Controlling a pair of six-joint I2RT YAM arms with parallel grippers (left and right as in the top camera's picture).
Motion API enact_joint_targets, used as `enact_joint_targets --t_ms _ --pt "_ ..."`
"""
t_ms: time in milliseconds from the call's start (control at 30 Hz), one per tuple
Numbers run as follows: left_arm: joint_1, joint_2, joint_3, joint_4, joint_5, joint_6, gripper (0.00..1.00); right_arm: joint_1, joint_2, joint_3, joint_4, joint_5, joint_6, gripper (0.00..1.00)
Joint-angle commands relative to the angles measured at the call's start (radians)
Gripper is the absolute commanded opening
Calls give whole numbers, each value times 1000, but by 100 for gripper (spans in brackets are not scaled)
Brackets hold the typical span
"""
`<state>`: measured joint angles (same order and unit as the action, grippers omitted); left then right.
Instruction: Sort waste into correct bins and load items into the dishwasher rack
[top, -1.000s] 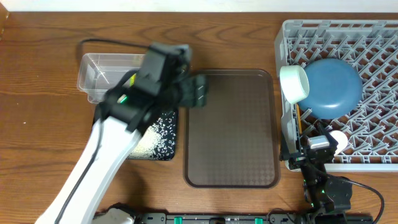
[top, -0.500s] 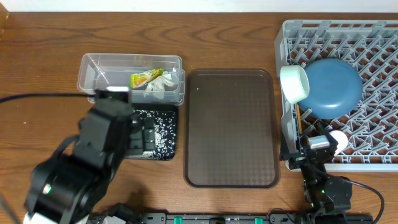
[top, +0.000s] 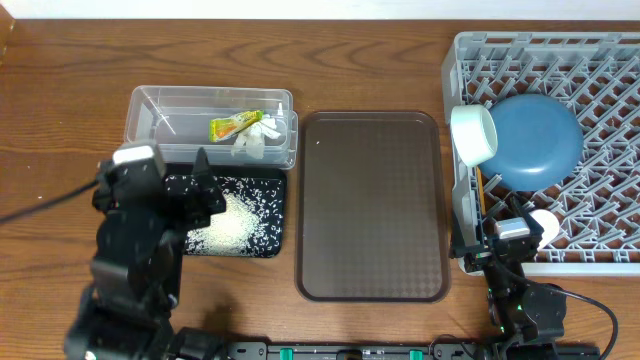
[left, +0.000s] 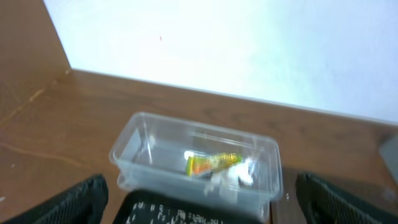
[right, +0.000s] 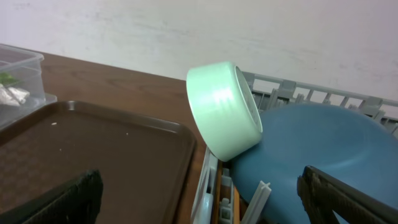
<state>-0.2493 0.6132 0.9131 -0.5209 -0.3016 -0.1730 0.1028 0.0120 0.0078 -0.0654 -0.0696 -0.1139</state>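
The clear tub (top: 160, 115) holds the yellow-green wrapper (top: 235, 126) and the white tissue (top: 260, 138); both also show in the left wrist view, wrapper (left: 211, 163) and tissue (left: 239, 177). The black tray (top: 270, 190) holds the rice grains (top: 225, 225). My left gripper (top: 205, 185) is open and empty, raised over the tray's left end. The grey rack (top: 545, 40) holds the dark-blue plate (top: 535, 140), the green-rimmed white bowl (top: 473, 135) on its side, and the chopsticks (top: 480, 190). My right gripper (top: 505, 235) is open and empty at the rack's front left corner. The pale-blue bowl is out of view.
The brown serving tray (top: 370, 205) lies between the bins and the rack, and shows bare in the right wrist view (right: 93, 149). The left arm fills the front left of the table. A white wall runs along the far edge.
My left arm has pulled back from over the tub, across the black tray, to the front left. The tub's contents and the rice are now uncovered. The right arm has not moved.
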Motion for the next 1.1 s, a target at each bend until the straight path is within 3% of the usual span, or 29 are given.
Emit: enact_joint_targets --t_ms 0,233,533,800,1067 --pt "59 -116 -140 87 82 24 98 -11 -6 -2 -2 6 -3 99" --pt "161 -371 -428 213 134 24 98 -11 -6 -2 -2 6 -3 99" --pt "163 -615 -746 330 161 22 98 -11 -6 -2 -2 6 -3 99" --pt "157 -612 -911 537 161 18 98 -11 -6 -2 -2 6 -3 99" --pt "135 -611 -909 499 160 19 98 -11 -6 -2 -2 6 -3 99"
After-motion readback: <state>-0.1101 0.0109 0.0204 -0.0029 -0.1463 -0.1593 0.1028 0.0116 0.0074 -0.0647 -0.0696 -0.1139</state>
